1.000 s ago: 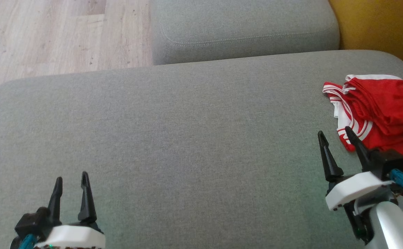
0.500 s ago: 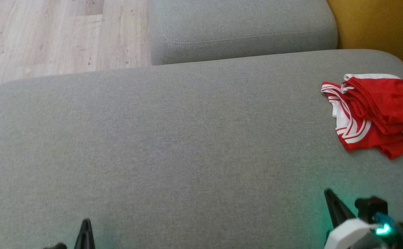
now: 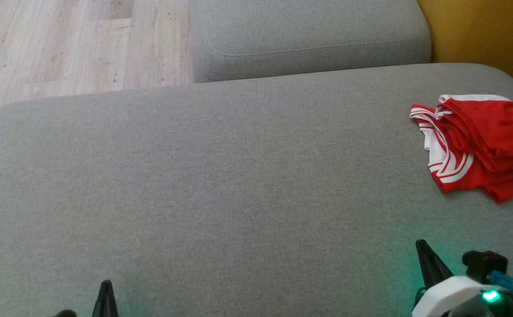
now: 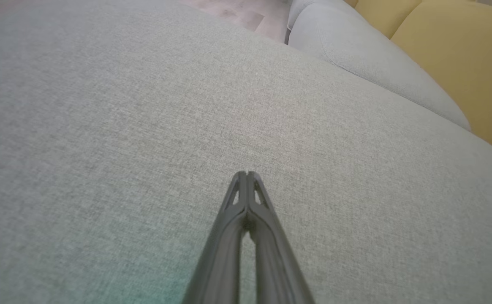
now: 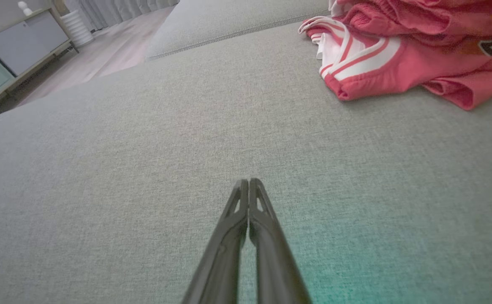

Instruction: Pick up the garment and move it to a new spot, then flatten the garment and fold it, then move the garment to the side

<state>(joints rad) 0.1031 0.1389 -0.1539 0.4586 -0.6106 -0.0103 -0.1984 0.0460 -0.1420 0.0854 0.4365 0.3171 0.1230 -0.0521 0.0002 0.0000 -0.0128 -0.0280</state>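
The garment (image 3: 481,145), red with white stripes, lies folded in a small heap at the right end of the grey sofa seat (image 3: 238,176); the right wrist view has the garment (image 5: 406,46) at its upper right. My right gripper (image 3: 421,246) sits low at the lower right, well short of the garment, and its fingers are pressed together with nothing in them (image 5: 249,182). At the bottom left edge only the tip of my left gripper (image 3: 105,286) pokes up. Its fingers are shut and empty above bare cushion (image 4: 246,174).
A second grey cushion (image 3: 309,35) lies beyond the seat, with wooden floor (image 3: 62,44) to its left and a yellow cushion (image 3: 481,31) at the far right. A low cabinet (image 5: 9,50) stands across the floor.
Both grippers have closed and drawn back toward the bottom edge. The right gripper has pulled away from the garment's near corner. The garment lies as before.
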